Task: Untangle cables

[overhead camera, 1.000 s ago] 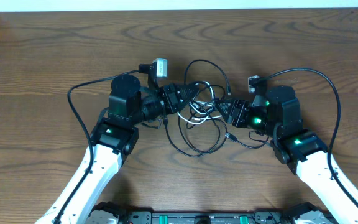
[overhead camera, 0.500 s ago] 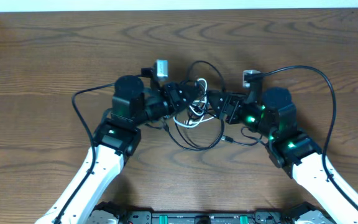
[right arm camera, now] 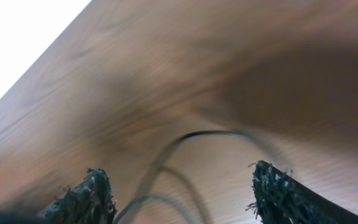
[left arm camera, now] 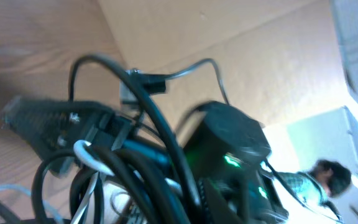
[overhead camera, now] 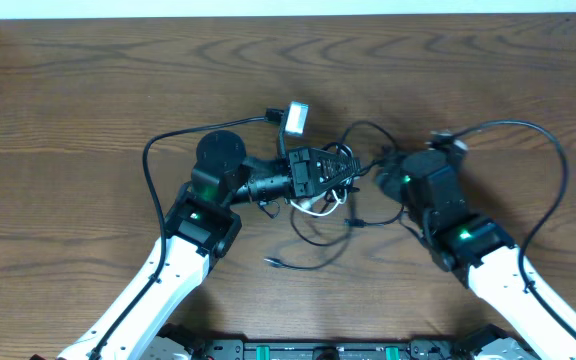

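The cables (overhead camera: 320,238) are a tangle of thin black cords with one white cord (overhead camera: 313,206), in mid-table. My left gripper (overhead camera: 334,166) points right, shut on the upper part of the bundle, and holds it off the table. A loose plug end (overhead camera: 273,262) trails at the front. My right gripper (overhead camera: 384,168) is just right of the bundle and open. In the right wrist view its fingers (right arm camera: 182,186) stand wide apart with blurred cable loops (right arm camera: 166,155) beyond them. In the left wrist view black cords (left arm camera: 160,124) and the white cord (left arm camera: 82,152) hide my own jaws.
The table (overhead camera: 88,90) is brown wood with a white strip along its back edge. Thick black robot cords loop out at the left (overhead camera: 150,160) and at the right (overhead camera: 560,170). The right arm's body (left arm camera: 229,155) shows in the left wrist view behind the cords.
My left gripper has swung right and carried the tangle with it. The right gripper has pulled back to the right and turned. The plug end now trails at the front.
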Tool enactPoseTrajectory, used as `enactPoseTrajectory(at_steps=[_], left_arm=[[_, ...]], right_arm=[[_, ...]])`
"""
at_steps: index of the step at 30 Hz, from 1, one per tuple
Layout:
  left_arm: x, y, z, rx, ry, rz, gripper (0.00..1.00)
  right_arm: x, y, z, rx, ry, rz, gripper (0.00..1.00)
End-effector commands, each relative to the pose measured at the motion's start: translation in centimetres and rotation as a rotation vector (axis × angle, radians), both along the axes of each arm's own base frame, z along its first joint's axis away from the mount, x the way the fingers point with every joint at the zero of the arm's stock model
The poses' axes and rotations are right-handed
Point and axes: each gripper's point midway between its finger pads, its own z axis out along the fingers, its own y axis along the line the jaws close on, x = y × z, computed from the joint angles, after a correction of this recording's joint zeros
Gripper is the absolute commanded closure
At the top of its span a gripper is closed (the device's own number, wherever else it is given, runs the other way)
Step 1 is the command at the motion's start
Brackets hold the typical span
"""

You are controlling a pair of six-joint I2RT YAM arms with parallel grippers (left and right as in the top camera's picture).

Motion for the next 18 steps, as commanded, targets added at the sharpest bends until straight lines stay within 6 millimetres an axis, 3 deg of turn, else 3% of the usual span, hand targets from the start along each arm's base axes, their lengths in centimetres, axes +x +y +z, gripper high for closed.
enactPoseTrajectory(at_steps=[1, 3, 5, 7, 9, 11, 14, 17, 18], left_arm=[[-1.4, -0.2, 1.7, -0.036, -0.047, -0.083, 0.92], [-1.4, -0.1, 1.9, -0.041, -0.060, -0.084, 0.92], [-1.0, 0.0, 1.9, -0.037, -0.076, -0.063, 0.92], [0.0, 0.2, 1.9, -0.034, -0.083, -0.010, 0.92], [1.1, 0.6, 1.8, -0.030, -0.086, 0.050, 0.92], [1.4, 0.8, 1.8, -0.008, -0.188, 0.065, 0.92], [0.5, 0.6, 1.5, 0.058, -0.513, 0.001, 0.91], [0.7, 0.6, 1.0, 0.085, -0.558, 0.009, 0.91], [1.0, 0.7, 0.9, 0.094, -0.551, 0.024, 0.78]], right_arm=[[0.2, -5.4, -0.3, -0.045, 0.020, -0.243, 0.30], [-0.3, -6.1, -1.1, -0.007, 0.077, -0.237, 0.30], [-0.2, -4.2, -1.0, 0.054, 0.099, -0.073, 0.27], [-0.1, -0.7, 0.5, 0.075, 0.040, 0.242, 0.26], [-1.0, 1.5, 2.0, 0.108, -0.013, 0.437, 0.20], [-2.0, 2.4, 3.0, 0.149, -0.030, 0.514, 0.19], [-4.5, 3.9, 5.4, 0.214, -0.086, 0.651, 0.25], [-6.5, 5.1, 7.9, 0.261, -0.153, 0.753, 0.28], [-7.0, 5.1, 8.3, 0.265, -0.165, 0.761, 0.28]])
